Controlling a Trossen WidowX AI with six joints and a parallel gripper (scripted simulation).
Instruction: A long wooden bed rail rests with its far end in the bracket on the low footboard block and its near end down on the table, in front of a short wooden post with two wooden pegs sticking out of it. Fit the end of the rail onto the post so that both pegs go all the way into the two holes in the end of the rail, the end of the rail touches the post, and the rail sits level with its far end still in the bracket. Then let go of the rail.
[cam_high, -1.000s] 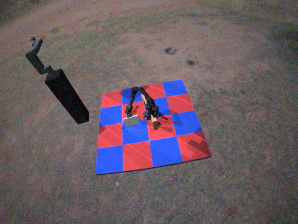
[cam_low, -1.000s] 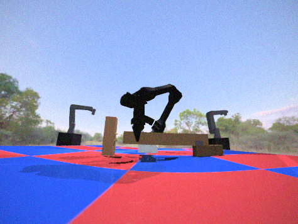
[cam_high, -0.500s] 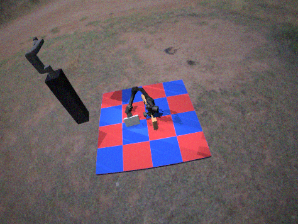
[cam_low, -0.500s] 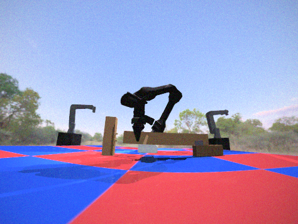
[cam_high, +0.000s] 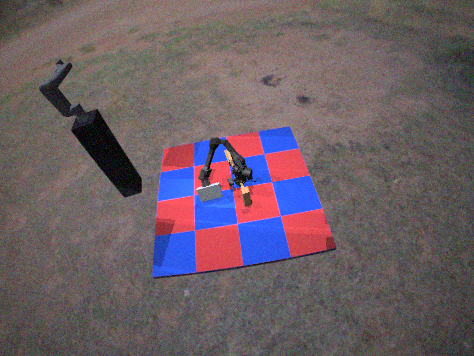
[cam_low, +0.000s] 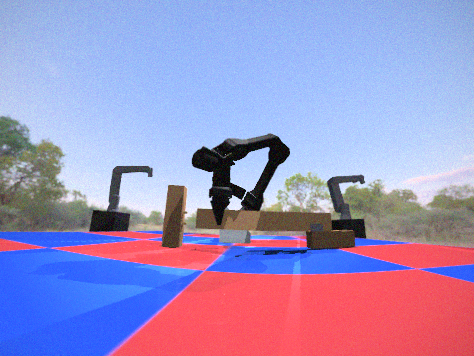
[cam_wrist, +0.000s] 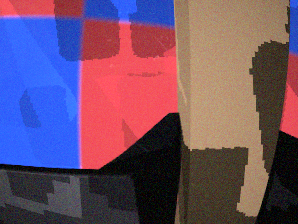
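Hidden and cut off
We cannot see the post's (cam_low: 174, 215) pegs; the wrist view crops the rail (cam_wrist: 226, 96) at both ends.

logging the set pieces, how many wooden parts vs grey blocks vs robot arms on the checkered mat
wooden parts: 3 (long wooden rail, short upright wooden post, low wooden footboard block)
pale grey blocks: 1
black robot arms: 1, fingers shut on the rail
total: 5
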